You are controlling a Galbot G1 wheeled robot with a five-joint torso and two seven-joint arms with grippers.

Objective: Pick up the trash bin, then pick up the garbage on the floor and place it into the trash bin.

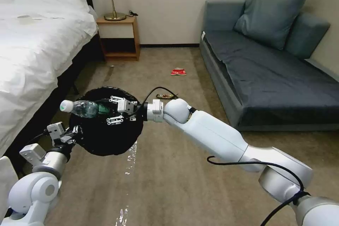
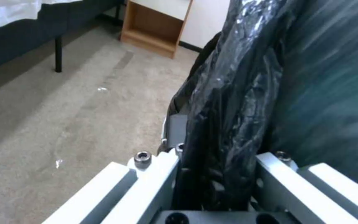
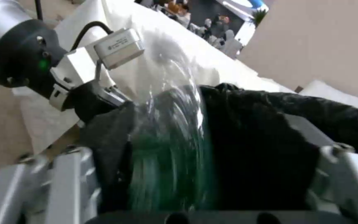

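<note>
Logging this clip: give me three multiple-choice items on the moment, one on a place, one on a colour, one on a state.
1. The left gripper is: A open above the carpet; B shut on the trash bin's rim; C shut on the bottle.
2. The bottle's cap is: A white; B red; C blue.
3. The red-and-white packet lies: A in the trash bin; B on the carpet by the sofa; C in the left gripper.

B: its fingers pinch the black bag at the rim.
A: the cap shows white at the bottle's end.
B: it sits on the carpet near the sofa's front.
</note>
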